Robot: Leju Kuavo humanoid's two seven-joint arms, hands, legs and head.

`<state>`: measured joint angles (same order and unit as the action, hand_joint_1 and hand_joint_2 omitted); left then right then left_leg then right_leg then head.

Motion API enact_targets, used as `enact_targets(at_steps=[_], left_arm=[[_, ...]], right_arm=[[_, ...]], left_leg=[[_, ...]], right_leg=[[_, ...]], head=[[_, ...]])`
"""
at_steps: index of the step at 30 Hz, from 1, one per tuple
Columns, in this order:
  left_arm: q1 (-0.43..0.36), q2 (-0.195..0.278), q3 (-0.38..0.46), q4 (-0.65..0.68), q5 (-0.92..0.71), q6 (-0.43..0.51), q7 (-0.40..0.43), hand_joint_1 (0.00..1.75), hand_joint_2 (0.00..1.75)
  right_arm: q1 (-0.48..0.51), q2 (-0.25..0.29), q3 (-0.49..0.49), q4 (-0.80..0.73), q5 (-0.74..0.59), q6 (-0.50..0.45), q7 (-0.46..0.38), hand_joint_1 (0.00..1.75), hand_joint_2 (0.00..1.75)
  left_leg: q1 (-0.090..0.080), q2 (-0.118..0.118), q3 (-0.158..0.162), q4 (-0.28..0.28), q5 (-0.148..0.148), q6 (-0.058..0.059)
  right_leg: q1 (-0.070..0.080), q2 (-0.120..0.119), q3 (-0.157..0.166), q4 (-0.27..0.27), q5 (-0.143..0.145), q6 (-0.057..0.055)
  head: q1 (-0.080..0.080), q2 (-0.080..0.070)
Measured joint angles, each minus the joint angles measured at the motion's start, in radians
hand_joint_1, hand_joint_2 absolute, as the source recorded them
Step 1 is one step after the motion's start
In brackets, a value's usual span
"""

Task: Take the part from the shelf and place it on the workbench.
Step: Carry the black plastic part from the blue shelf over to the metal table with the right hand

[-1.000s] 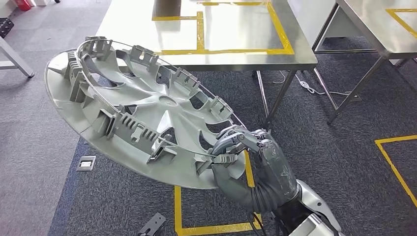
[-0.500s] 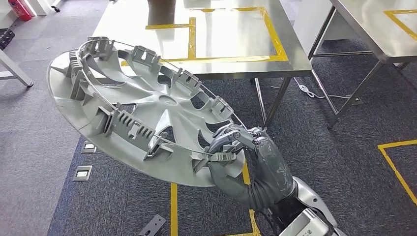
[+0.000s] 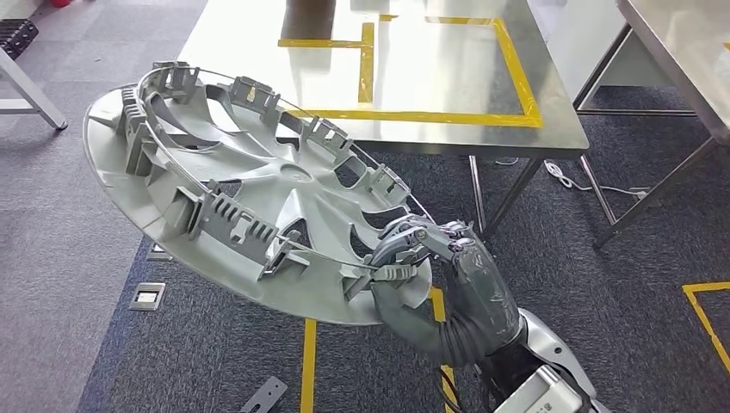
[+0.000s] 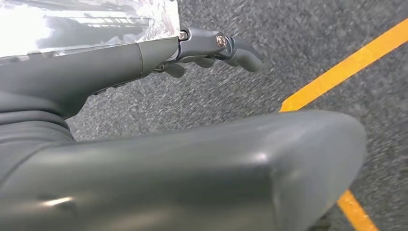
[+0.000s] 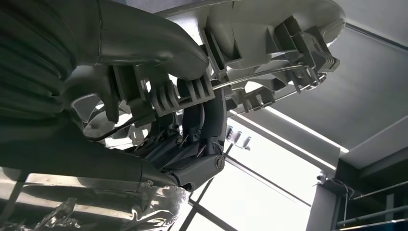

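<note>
A large silver-grey wheel cover hangs tilted in the air in the head view, its ribbed inner side with clips and a wire ring facing me. My right hand grips its near rim, fingers curled over the wire ring. In the right wrist view the hand clasps a clip of the cover from below. The steel workbench with yellow tape lines stands just beyond the cover. My left hand hangs over grey carpet, holding nothing, its fingers close together.
A second steel table stands at the right, with a white cable on the carpet between the tables. A floor socket plate, a metal bracket and yellow floor tape lie near my feet.
The whole view has shifted: the workbench now sits lower and further right in the picture and looks nearer. The wheel cover stays in my right hand at the same tilt.
</note>
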<state>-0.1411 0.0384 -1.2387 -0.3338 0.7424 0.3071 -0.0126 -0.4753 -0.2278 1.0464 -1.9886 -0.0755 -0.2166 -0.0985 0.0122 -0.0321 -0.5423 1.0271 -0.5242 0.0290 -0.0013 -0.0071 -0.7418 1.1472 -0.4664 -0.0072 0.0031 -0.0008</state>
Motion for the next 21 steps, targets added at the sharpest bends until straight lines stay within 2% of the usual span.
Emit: enact_targets(at_steps=[1,2,3,5,7,8,11,12,13,14,15,16,17,18,21], left_arm=[[0.0,-0.002,0.0,0.0,0.0,0.0,0.0,0.0,1.75],[0.001,-0.004,0.0,0.0,0.0,0.0,0.0,0.0,1.75],[0.001,-0.006,0.0,0.0,0.0,0.0,0.0,0.0,1.75],[-0.001,-0.007,0.0,0.0,0.0,-0.001,0.0,0.0,1.75],[-0.007,-0.008,0.0,0.0,0.0,0.0,0.0,0.0,1.75],[-0.009,-0.007,0.0,0.0,0.0,0.0,0.0,0.0,1.75],[-0.003,-0.005,0.0,0.001,0.0,0.0,0.001,0.0,1.75],[0.001,-0.004,0.0,0.002,0.0,0.0,0.002,0.0,1.75],[0.003,-0.004,0.0,0.002,-0.001,0.0,0.002,0.0,1.75],[0.004,-0.003,0.0,0.002,-0.001,0.0,0.002,0.0,1.75],[0.004,-0.003,0.0,0.003,-0.001,0.0,0.002,0.0,1.75],[0.004,-0.004,0.0,0.003,-0.001,0.0,0.002,0.0,1.75],[0.004,-0.004,0.0,0.003,-0.002,0.0,0.002,0.0,1.75],[0.005,-0.005,0.0,0.003,-0.002,0.0,0.002,0.0,1.75],[0.002,-0.005,0.0,0.003,-0.003,0.0,0.002,0.0,1.75]], right_arm=[[-0.001,0.0,0.0,0.001,0.0,0.0,0.0,1.75,1.75],[-0.001,-0.001,0.0,0.002,0.0,0.0,-0.001,1.75,1.75],[-0.002,-0.001,0.0,0.002,0.0,0.0,-0.001,1.75,1.75],[-0.001,-0.002,-0.001,0.002,0.0,0.001,-0.001,1.75,1.75],[-0.001,-0.002,-0.002,0.002,0.0,0.001,-0.001,1.75,1.75],[-0.001,-0.002,-0.002,0.002,0.0,0.001,-0.001,1.75,1.75],[0.0,-0.003,-0.002,0.008,0.0,0.0,-0.001,1.75,1.75],[0.001,-0.003,-0.002,0.01,0.0,0.0,0.0,1.75,1.75],[0.003,-0.003,-0.002,0.011,0.0,0.0,0.0,1.75,1.75],[0.005,-0.003,-0.002,0.011,0.0,0.001,0.0,1.75,1.75],[0.006,-0.003,-0.002,0.011,0.0,0.001,0.0,1.75,1.75],[0.006,-0.003,-0.001,0.011,0.0,0.001,-0.001,1.75,1.75],[0.006,-0.003,-0.002,0.011,0.0,0.001,-0.001,1.75,1.75],[0.005,-0.003,-0.002,0.011,0.0,0.001,-0.002,1.75,1.75],[0.004,-0.002,-0.002,0.01,0.0,0.002,-0.002,1.75,1.75]], left_leg=[[0.0,-0.002,0.009,-0.001,-0.009,-0.004],[0.001,-0.003,0.014,-0.004,-0.016,-0.008],[0.003,-0.002,0.019,-0.006,-0.02,-0.014],[0.005,-0.001,0.031,-0.013,-0.023,-0.025],[0.002,0.004,0.03,0.012,-0.031,-0.028],[0.0,0.006,0.013,0.053,-0.044,-0.027],[-0.002,0.009,-0.074,0.218,-0.112,-0.024],[-0.001,0.009,-0.095,0.237,-0.12,-0.028],[0.001,0.01,-0.103,0.224,-0.106,-0.035],[0.006,0.011,-0.101,0.181,-0.066,-0.043],[0.012,0.014,-0.095,0.118,-0.007,-0.052],[0.015,0.017,-0.089,0.064,0.039,-0.06],[0.016,0.021,-0.079,0.02,0.068,-0.06],[0.014,0.024,-0.075,-0.002,0.079,-0.056],[0.009,0.024,-0.064,-0.005,0.061,-0.029]], right_leg=[[0.006,0.001,0.01,-0.058,0.048,-0.011],[0.012,0.002,0.019,-0.099,0.078,-0.02],[0.017,0.005,0.025,-0.122,0.088,-0.028],[0.019,0.007,0.043,-0.137,0.073,-0.037],[0.013,0.005,0.073,-0.155,0.065,-0.045],[0.009,0.004,0.09,-0.164,0.061,-0.047],[0.005,0.004,0.13,-0.173,0.038,-0.049],[0.003,0.006,0.142,-0.173,0.028,-0.046],[0.001,0.007,0.156,-0.173,0.018,-0.043],[-0.001,0.008,0.17,-0.172,0.008,-0.039],[-0.003,0.009,0.182,-0.171,-0.004,-0.033],[-0.004,0.009,0.192,-0.168,-0.013,-0.027],[-0.004,0.01,0.196,-0.164,-0.022,-0.02],[-0.004,0.01,0.197,-0.16,-0.029,-0.013],[-0.004,0.009,0.199,-0.151,-0.048,0.005]], head=[[0.001,0.0],[0.001,0.0],[0.002,0.0],[0.002,0.0],[-0.001,0.0],[-0.004,0.0],[-0.011,0.0],[-0.012,0.0],[-0.013,0.0],[-0.014,0.0],[-0.015,0.0],[-0.016,0.0],[-0.017,0.0],[-0.017,0.0],[-0.014,0.0]])
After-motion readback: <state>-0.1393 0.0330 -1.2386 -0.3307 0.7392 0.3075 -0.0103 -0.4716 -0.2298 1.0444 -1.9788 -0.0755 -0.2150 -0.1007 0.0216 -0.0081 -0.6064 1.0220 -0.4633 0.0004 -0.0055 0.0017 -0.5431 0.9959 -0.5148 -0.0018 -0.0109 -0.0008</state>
